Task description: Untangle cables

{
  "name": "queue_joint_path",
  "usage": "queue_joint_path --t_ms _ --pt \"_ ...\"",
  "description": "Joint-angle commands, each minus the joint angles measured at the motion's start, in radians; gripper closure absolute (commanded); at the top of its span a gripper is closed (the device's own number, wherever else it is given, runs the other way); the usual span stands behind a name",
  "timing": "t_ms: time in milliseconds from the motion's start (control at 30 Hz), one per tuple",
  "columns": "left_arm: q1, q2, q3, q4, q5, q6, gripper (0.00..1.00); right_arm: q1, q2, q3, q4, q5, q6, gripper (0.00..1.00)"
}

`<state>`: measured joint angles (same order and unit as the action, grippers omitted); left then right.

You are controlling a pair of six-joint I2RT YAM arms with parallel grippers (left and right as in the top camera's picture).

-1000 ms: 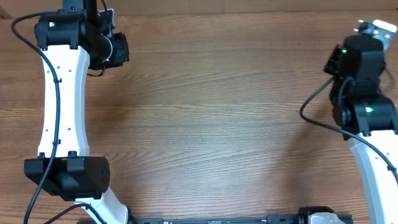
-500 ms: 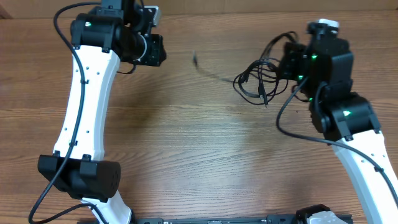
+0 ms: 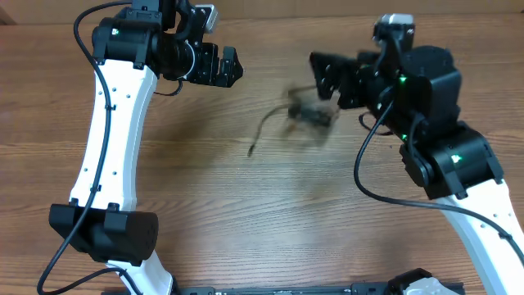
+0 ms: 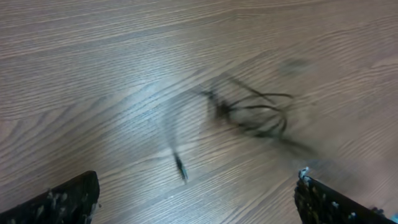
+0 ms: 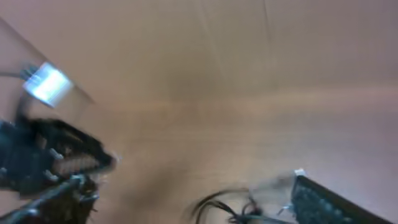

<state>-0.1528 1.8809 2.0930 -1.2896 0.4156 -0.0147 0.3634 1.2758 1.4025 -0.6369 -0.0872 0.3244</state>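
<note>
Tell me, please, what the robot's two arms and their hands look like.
The left arm and right arm are long white links joined by bulky black joints that carry small green lights. Thin black wires loop alongside each. The left hand and right hand are black and two-fingered.

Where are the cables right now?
In the overhead view, the cables are a blurred bunch between the left gripper and the right gripper, nearer the right.

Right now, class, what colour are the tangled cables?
The cables are black; the left wrist view shows them best, though blurred.
</note>
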Motion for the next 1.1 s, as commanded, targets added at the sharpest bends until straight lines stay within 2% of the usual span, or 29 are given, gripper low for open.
queue_joint_path --t_ms 0,167,333,400,467,567,767,833,900,967,1067 --pt "0.001 -0.003 -0.003 0.002 0.030 0.016 0.00 0.002 0.052 0.013 -0.055 -0.018 -0.051 0.00" --pt "0.001 -0.003 -0.004 0.001 0.030 0.016 0.00 0.002 0.113 0.013 -0.172 0.179 -0.075 0.00" --pt "0.001 -0.003 -0.004 0.001 0.030 0.016 0.00 0.002 0.213 0.011 -0.197 0.163 -0.073 0.00" --pt "0.001 -0.003 -0.004 0.000 0.030 0.016 0.00 0.002 0.273 0.011 -0.209 0.153 -0.025 0.00" --pt "0.001 -0.003 -0.004 -0.003 0.030 0.016 0.00 0.002 0.326 0.011 -0.243 0.153 0.089 0.00" --pt "0.001 -0.003 -0.004 -0.008 0.029 0.020 0.00 0.007 0.395 0.011 -0.318 0.085 0.237 0.00" --pt "0.001 -0.003 -0.005 -0.007 0.023 0.039 0.01 0.046 0.428 0.011 -0.387 -0.157 0.260 0.00" --pt "0.001 -0.003 -0.005 -0.006 0.023 0.039 0.00 0.088 0.431 0.011 -0.370 -0.175 0.319 0.00" --pt "0.001 -0.003 -0.005 -0.006 0.023 0.038 0.00 0.121 0.437 0.011 -0.341 -0.143 0.319 0.00" --pt "0.001 -0.003 -0.005 -0.008 0.023 0.038 0.00 0.159 0.446 0.011 -0.326 -0.032 0.306 0.00" --pt "0.001 -0.003 -0.005 -0.012 0.023 0.039 0.00 0.205 0.468 0.008 -0.346 0.180 0.198 0.00"
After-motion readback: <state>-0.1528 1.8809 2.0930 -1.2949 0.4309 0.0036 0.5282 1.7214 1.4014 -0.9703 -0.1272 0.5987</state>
